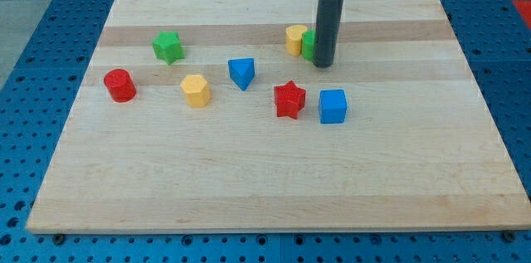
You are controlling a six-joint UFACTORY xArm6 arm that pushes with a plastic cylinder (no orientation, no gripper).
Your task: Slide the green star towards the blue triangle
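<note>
Green star [168,46] sat far to the view's left of my tip [323,65], which ended a bare rod with no hand to open or close. My tip touched a green block [308,44] beside a yellow block [295,38]. I judged it should circle behind the star's left side and push rightward to the blue triangle [241,72]; the counter [265,180] between them lay open.

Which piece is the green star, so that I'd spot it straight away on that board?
Start at the wooden board and look to the upper part of the view's left. The green star sits there alone, above the red cylinder and the yellow block, left of the blue triangle. The other green block is half hidden by my tip, far right; only this one has points.
</note>
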